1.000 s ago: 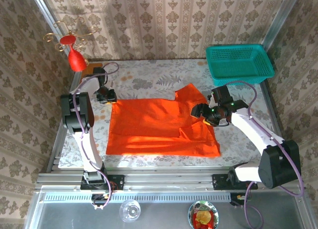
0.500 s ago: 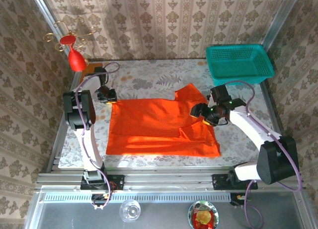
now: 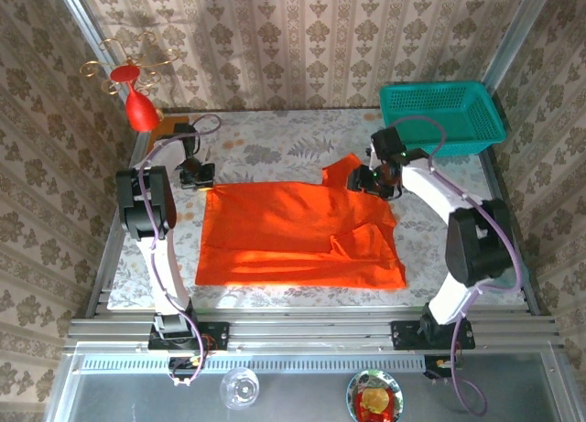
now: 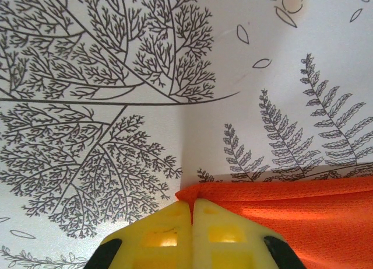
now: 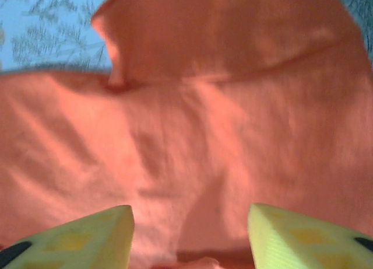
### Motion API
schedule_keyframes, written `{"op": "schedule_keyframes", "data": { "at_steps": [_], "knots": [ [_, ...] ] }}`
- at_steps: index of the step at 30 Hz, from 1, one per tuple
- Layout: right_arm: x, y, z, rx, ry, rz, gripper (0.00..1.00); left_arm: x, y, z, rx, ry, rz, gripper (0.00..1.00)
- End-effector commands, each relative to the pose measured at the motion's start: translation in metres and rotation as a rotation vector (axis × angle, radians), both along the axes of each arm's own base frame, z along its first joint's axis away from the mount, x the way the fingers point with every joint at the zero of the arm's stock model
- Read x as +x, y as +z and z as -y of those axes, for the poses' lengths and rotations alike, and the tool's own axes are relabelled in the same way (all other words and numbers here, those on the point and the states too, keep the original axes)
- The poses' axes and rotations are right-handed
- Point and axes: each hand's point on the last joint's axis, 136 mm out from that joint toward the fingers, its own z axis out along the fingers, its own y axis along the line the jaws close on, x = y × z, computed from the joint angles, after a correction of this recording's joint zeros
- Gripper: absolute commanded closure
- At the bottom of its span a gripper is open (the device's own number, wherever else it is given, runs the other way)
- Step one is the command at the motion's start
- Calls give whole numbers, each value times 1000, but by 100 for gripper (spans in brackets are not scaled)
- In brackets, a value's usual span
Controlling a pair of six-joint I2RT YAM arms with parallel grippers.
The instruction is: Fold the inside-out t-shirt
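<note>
Floral tabletop (image 3: 275,138) holds the inside-out t-shirt (image 3: 293,234); your left claw (image 4: 192,209) pinches its corner near the left edge, right claw (image 5: 190,222) spread over the far sleeve (image 3: 344,170): clamp there, then fold.

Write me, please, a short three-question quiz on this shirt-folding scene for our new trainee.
1. True or false: the left hand is shut on a corner of the t-shirt.
2. What stands at the far right corner of the table? A) a teal basket B) a cardboard box C) a stack of plates
3. Fill the gap: the right hand is over the orange cloth with its fingers ____ (open or shut).

Key: 1 true; 2 A; 3 open.
</note>
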Motion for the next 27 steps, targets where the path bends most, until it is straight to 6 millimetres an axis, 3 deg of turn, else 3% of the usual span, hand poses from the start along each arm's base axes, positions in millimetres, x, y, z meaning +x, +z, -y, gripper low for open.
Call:
{"op": "schedule_keyframes", "data": {
  "at_steps": [1,7,13,21,27],
  "knots": [
    [31,-4,13,-160,101,51,50,-7,-1,0,-4,-13,-24,100],
    [82,-17,16,-273,179,78,57,-7,-1,4,-6,-17,-16,100],
    [120,-36,14,-308,225,76,60,-7,0,3,7,-8,-14,100],
    [150,-64,25,-374,242,49,65,-16,-3,4,15,-15,-29,100],
    [165,-68,23,-383,258,28,67,-20,-8,5,21,-21,-44,100]
  ]
}}
